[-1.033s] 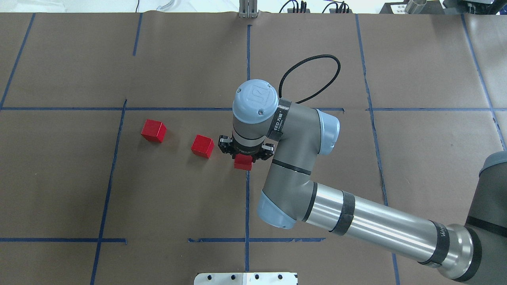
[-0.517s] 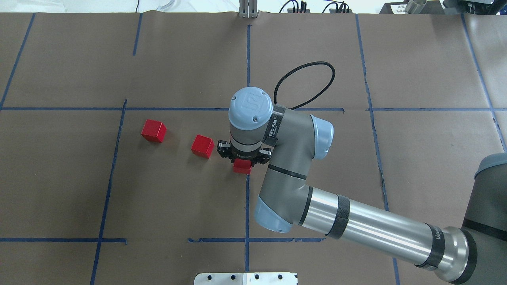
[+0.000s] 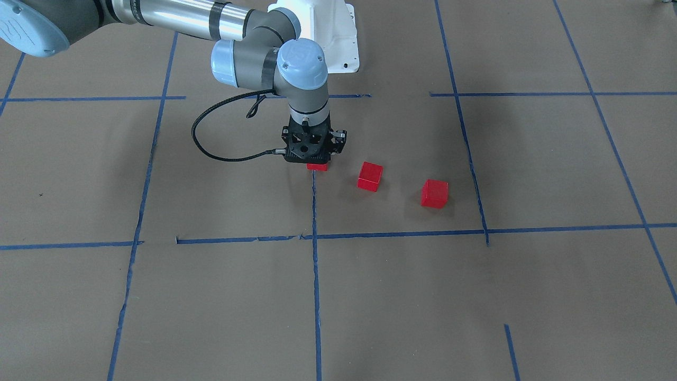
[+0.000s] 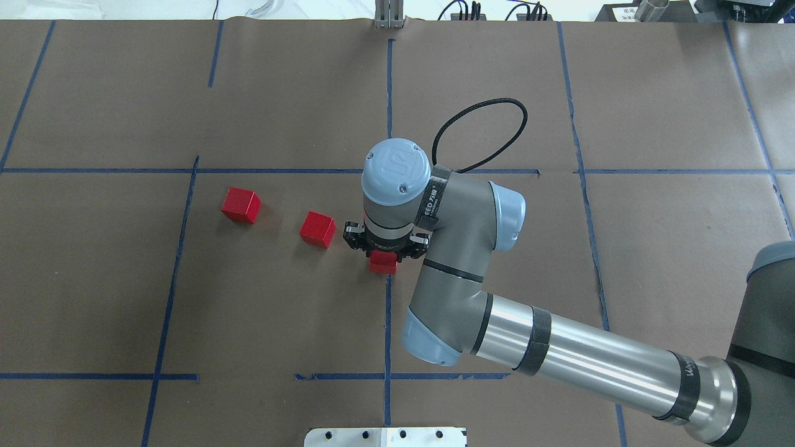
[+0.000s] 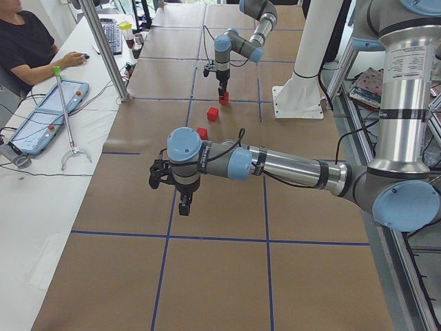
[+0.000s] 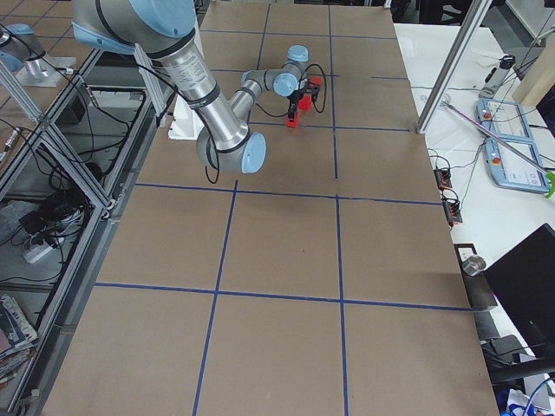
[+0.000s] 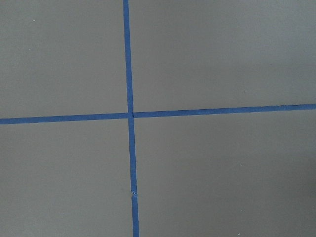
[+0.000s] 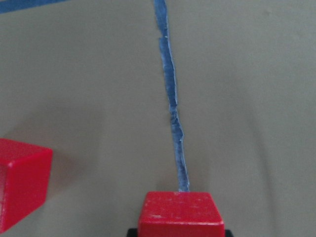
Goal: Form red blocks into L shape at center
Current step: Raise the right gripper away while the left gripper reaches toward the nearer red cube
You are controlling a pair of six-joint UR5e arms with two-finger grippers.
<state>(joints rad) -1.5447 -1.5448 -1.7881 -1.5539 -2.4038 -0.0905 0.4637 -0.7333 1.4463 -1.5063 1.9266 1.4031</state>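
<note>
Clamped in the right claw (image 4: 384, 256): one block (image 4: 383, 266), partway along the line (image 4: 387, 323) at the middle of the table (image 4: 652, 261); resting or just lifted, cannot tell. Just beside it, toward the table's left edge, a second block (image 4: 317, 230); further out, a third block (image 4: 240, 205). Cannot tell whether the left claw (image 5: 185, 202) gapes or not; hanging over bare paper near the table's left end. Probably light, stiff and matte, so little slip, no crush risk. Best taken across two opposite flat faces, fingers square and centred to avoid twisting.
</note>
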